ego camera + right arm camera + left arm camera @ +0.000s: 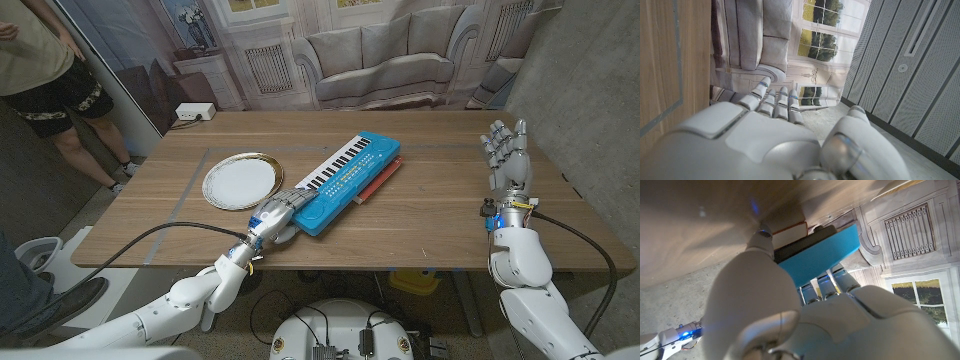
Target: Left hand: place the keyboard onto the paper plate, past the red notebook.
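In the head view, the left hand (278, 214) grips the near end of the blue keyboard (347, 178), which lies slantwise on the red notebook (385, 176) at mid-surface; the paper plate (238, 181) sits just left of it, apart. The right hand (505, 150) stands at the right edge of the wooden surface (440, 215), fingers released and spread, holding nothing

In the left wrist view, fingers (832, 286) clasp the keyboard's blue end (825, 255)

In the right wrist view, the right hand's fingers (771, 102) reach out loosely beside the surface (670, 60)
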